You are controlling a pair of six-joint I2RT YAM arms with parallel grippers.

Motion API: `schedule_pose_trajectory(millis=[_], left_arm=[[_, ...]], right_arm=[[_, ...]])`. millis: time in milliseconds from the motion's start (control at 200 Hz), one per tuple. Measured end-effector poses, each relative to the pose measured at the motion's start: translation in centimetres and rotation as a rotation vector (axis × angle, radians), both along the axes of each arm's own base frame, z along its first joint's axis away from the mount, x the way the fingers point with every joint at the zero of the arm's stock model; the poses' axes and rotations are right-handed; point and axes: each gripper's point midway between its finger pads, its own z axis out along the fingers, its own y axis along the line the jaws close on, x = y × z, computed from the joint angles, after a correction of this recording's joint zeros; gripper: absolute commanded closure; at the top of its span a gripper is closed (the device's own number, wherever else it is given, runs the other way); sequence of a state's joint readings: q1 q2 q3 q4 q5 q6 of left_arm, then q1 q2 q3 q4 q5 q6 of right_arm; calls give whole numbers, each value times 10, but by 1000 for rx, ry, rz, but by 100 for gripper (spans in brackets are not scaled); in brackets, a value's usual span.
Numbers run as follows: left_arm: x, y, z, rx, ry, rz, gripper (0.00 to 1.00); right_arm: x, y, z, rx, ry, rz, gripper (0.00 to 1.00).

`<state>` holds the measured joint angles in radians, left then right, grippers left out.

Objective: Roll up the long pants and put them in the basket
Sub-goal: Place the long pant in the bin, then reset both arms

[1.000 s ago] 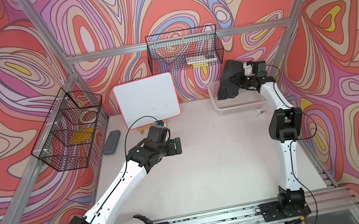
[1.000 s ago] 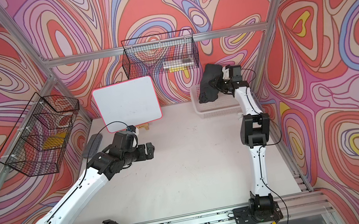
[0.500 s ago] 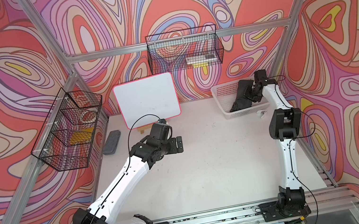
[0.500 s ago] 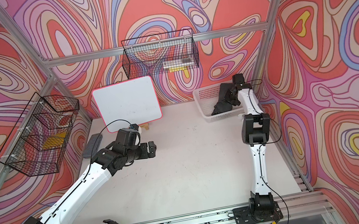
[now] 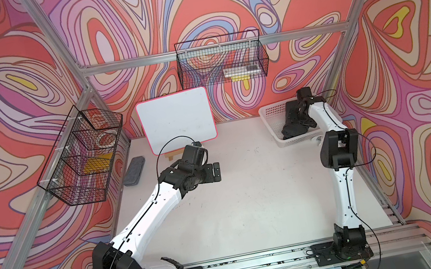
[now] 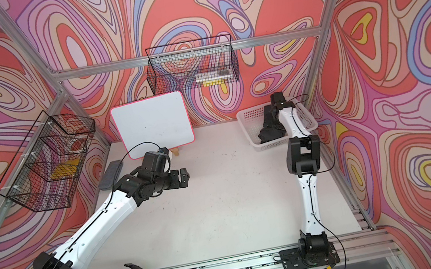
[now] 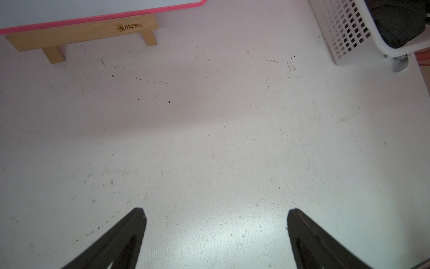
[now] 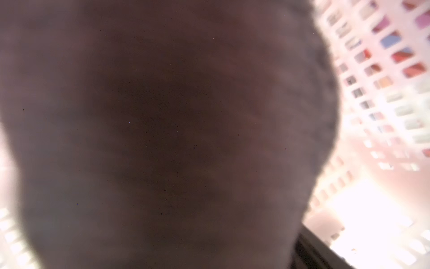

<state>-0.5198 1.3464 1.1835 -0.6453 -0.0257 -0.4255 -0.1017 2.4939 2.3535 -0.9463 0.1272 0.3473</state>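
I find the long pants (image 5: pixel 290 129) bunched in the white basket (image 5: pixel 271 119), pressed against the right fingers (image 8: pixel 311 256). These are spread wide. The left fingers (image 7: pixel 121 240) stand wide over the table (image 5: pixel 249 195), well apart from the pants.

Both top views look steeply down from high above the front edge of the desk (image 5: pixel 249 195), far enough off to take in all of it; they share almost the same scene; the left wrist view looks down on bare desk from close above, facing the back edge, and shares with them the whiteboard stand (image 7: pixel 81 35) and the white basket (image 7: pixel 344 35) at the back right corner; the right wrist view sits inside that basket, so near the long pants (image 8: pixel 162 128) that blurred dark cloth fills most of it.
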Motion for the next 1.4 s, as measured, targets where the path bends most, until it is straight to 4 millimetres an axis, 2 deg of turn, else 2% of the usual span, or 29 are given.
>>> schedule_pose_trajectory(millis=[115, 220, 315, 501, 566, 641, 716, 836, 946, 1027, 1132, 1237, 1297, 1397], left_arm=[[2, 4, 0, 8, -3, 4, 1], [4, 10, 2, 12, -9, 16, 1], [7, 19, 9, 15, -26, 33, 1], [18, 48, 33, 24, -96, 101, 1], [23, 66, 39, 58, -130, 143, 1], [30, 91, 44, 107, -201, 198, 1], [30, 119, 37, 166, -262, 252, 1], [20, 162, 7, 246, -277, 326, 1], [15, 184, -11, 280, -270, 358, 1], [17, 192, -20, 279, -283, 361, 1], [22, 199, -46, 269, -288, 350, 0], [25, 198, -90, 246, -262, 318, 1], [25, 193, -114, 228, -245, 293, 1], [32, 186, -138, 199, -254, 260, 1]], right_arm=[[0, -4, 8, -19, -8, -12, 2], [1, -7, 31, -40, -50, -21, 2], [0, -8, 76, -55, -146, -23, 2], [-18, -4, 195, -74, -403, -9, 2], [-35, 0, 220, -75, -467, 6, 2], [-66, 6, 228, -77, -508, 23, 2], [-105, 12, 220, -81, -530, 39, 2], [-165, 23, 192, -122, -549, 58, 2], [-202, 39, 150, -163, -541, 95, 2], [-221, 41, 102, -197, -512, 110, 2], [-236, 37, 42, -252, -489, 125, 2], [-235, 42, 2, -309, -493, 180, 2], [-225, 48, -7, -328, -523, 208, 2], [-208, 57, -9, -352, -600, 240, 2]])
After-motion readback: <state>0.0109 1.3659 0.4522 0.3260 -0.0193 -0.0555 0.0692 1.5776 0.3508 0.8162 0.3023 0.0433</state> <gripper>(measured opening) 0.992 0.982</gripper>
